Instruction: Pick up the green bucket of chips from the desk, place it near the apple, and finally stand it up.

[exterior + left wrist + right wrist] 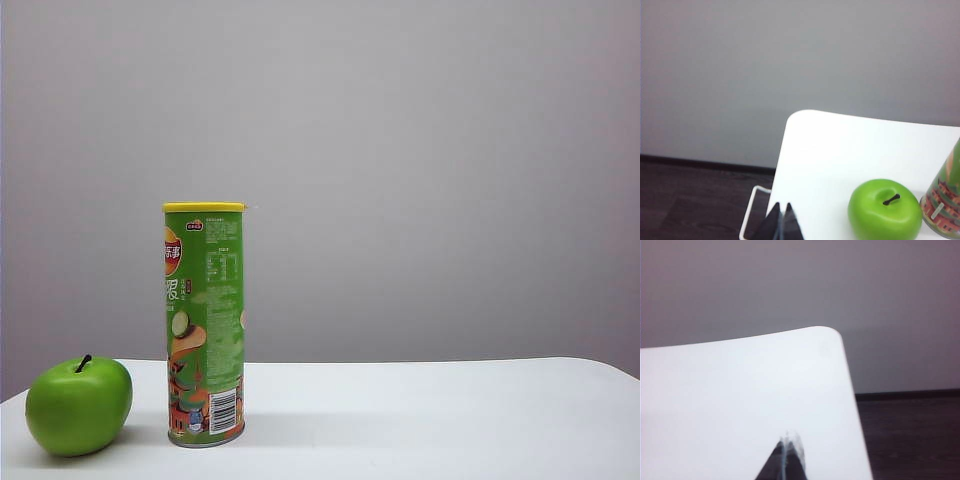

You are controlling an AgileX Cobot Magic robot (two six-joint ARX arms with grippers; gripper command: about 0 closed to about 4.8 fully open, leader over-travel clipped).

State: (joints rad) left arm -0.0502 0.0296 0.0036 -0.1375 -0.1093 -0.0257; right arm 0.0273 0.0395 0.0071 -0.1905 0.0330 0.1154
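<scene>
I see the can (204,325) upright on the desk (420,420) beside the apple (79,405); left gripper (781,222) and right gripper (786,460) are closed, empty, so I back off without nudging.

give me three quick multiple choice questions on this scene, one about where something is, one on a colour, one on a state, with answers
1. Seen from the exterior view, where is the apple relative to the green bucket of chips?
A. to its left on the desk
B. on top of its lid
C. far to its right

2. What colour is the bucket's lid?
A. red
B. yellow
C. white

3. How is the bucket resting?
A. lying on its side
B. upright on its base
C. held in the air

Answers:
1 A: the apple sits left of the bucket, a narrow gap between.
2 B: a yellow rim caps it.
3 B: it stands alone; the left gripper and right gripper have closed jaws, holding nothing.
</scene>
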